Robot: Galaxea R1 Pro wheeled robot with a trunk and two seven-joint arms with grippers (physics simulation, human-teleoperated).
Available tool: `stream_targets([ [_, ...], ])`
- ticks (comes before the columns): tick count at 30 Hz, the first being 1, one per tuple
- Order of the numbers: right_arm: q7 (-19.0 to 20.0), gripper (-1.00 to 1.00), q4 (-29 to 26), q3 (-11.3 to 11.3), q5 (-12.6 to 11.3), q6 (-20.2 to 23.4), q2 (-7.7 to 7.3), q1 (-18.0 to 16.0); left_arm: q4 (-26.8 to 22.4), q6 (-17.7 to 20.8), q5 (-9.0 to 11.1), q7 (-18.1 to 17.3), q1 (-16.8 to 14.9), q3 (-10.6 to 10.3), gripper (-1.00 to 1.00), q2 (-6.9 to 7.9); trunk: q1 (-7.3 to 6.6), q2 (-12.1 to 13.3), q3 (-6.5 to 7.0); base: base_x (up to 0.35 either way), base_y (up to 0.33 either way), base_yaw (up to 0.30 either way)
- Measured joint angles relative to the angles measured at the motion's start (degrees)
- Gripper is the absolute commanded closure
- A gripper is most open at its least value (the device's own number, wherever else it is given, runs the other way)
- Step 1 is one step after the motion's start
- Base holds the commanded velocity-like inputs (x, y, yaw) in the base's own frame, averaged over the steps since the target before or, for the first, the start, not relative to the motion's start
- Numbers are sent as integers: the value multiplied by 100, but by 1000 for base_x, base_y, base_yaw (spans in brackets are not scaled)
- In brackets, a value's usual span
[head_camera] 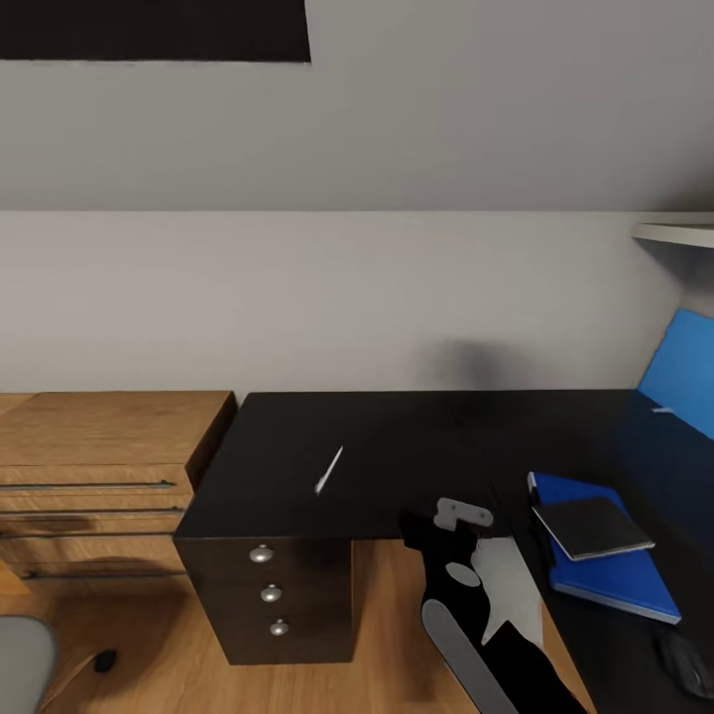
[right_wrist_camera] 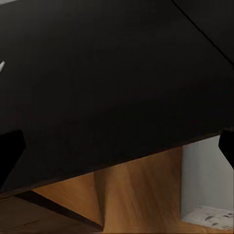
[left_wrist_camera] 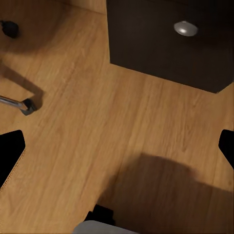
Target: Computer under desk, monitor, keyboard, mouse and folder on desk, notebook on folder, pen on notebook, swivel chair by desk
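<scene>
Mostly desk (head_camera: 416, 446): a long glossy black slab, hard square edges, running along the pale wall, with a drawer unit (head_camera: 273, 595) of round silver knobs under its left end. Low light-wood cabinet (head_camera: 99, 466) butts against the desk's left side, grain visible, dark slots between drawers. Wood-plank floor (head_camera: 169, 654) below, open in front of the drawers. Folder (head_camera: 615, 570), flat bright blue, lies on the desk's right part near the front edge; notebook (head_camera: 593, 526), thin and dark grey, sits on top of it, tilted. A second blue panel (head_camera: 684, 372) leans at far right. Mouse (head_camera: 684, 662), small, black, rounded, rests near the folder at the right. Pen (head_camera: 329, 469), thin white sliver, lies alone on the bare left-centre of the desk, well apart from the notebook. Right gripper (right_wrist_camera: 117, 146) hovers over the desk's front edge, fingers spread, holding nothing. Left gripper (left_wrist_camera: 117, 146) over bare floor, likewise spread wide and empty.
</scene>
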Motion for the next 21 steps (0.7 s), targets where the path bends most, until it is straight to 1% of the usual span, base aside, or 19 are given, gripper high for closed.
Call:
stream_targets([
  [3,1,-100,-3,5,1,0,1,0,0,0,1,0,-2,1,-100,0,0,0,0,299,212,0],
  [7,10,-100,19,13,48,-1,2,0,-1,2,1,-9,0,0,-100,0,0,0,0,267,226,240],
  [10,9,-100,22,15,63,0,2,-1,0,4,1,-9,0,-1,-100,0,1,1,0,182,154,263],
  [18,10,-100,38,16,76,2,6,-1,1,7,1,-1,-1,-4,-100,1,3,0,-2,30,25,272],
  [21,16,-100,39,16,73,2,4,-1,1,7,1,-1,-1,-4,-100,1,3,0,-9,2,2,171],
])
